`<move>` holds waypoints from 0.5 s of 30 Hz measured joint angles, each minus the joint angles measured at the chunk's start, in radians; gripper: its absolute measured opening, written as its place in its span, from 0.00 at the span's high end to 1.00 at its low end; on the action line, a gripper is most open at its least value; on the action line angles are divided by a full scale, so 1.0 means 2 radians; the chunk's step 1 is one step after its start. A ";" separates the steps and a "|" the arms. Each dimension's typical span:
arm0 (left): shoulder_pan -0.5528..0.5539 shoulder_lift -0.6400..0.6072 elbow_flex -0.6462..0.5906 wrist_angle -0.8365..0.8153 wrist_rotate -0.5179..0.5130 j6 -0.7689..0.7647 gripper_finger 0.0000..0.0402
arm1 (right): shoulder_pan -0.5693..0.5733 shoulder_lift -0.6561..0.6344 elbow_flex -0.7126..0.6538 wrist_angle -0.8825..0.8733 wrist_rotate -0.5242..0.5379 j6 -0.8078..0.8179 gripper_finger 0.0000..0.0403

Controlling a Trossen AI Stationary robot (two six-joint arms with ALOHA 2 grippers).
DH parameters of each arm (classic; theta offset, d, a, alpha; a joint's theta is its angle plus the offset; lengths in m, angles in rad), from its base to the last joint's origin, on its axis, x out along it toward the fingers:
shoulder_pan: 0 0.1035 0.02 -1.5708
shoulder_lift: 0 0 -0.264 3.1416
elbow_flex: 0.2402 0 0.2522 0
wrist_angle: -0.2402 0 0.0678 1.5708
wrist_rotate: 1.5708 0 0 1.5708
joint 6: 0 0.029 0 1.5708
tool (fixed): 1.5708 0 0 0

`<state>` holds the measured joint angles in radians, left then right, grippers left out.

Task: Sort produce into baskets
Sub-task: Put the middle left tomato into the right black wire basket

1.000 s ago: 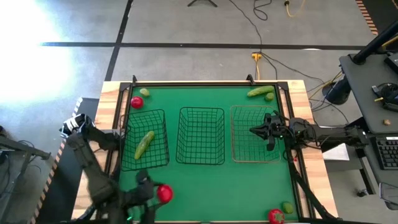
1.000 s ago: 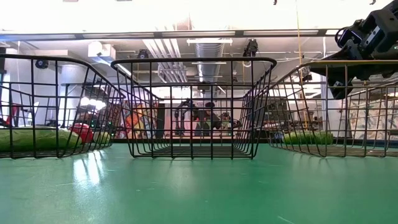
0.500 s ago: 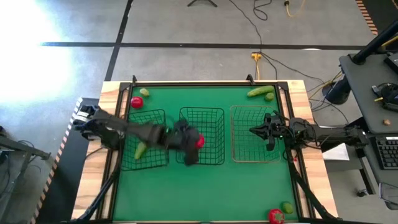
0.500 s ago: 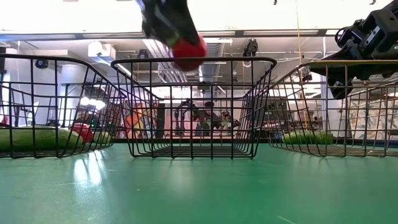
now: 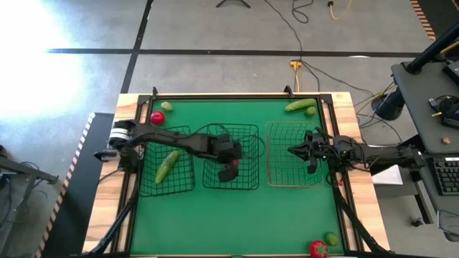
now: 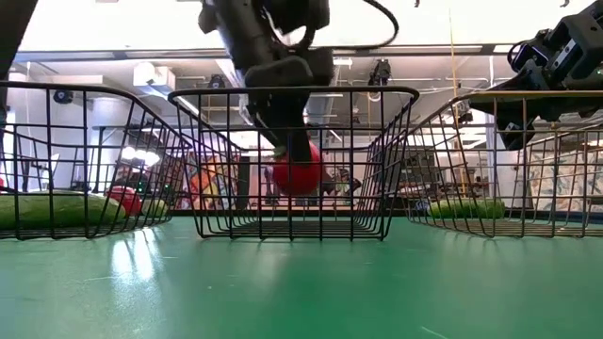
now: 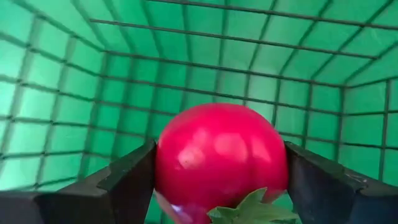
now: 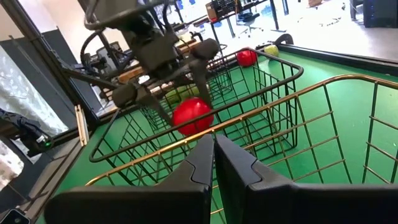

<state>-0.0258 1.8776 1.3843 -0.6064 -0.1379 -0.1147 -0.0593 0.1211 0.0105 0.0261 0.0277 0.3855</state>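
My left gripper reaches down into the middle black basket and holds a red tomato, which also shows in the low view. My right gripper is shut and empty above the tan basket. One cucumber lies in the left black basket. A tomato and a lime lie at the far left. A cucumber and a lime lie at the far right. A tomato and a lime lie at the near right. My left gripper pinches the tomato between its two fingers, one on each round side. The fingers come from above, pointing down. The tomato hangs inside the middle basket, below its rim and clear of its floor, with its green top toward the wrist.
The three baskets stand in a row across the middle of the green mat, close to each other. A wooden rim frames the mat. The near middle of the mat is bare.
My left gripper has carried the tomato from the near left of the mat up and toward the far edge and the right, over the middle basket. It has then gone down below the basket's rim with the tomato.
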 joint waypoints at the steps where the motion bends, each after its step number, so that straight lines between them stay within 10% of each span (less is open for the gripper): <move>1: 0.005 0.007 0.006 -0.004 0.000 0.010 0.27 | 0.000 0.000 0.000 0.000 0.000 0.000 0.98; 15: 0.031 0.109 0.108 -0.082 0.014 0.058 0.24 | 0.000 0.000 0.000 0.001 0.000 0.000 0.98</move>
<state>0.0364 2.0956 1.5997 -0.7713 -0.1098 0.0020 -0.0595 0.1207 0.0105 0.0280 0.0279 0.3855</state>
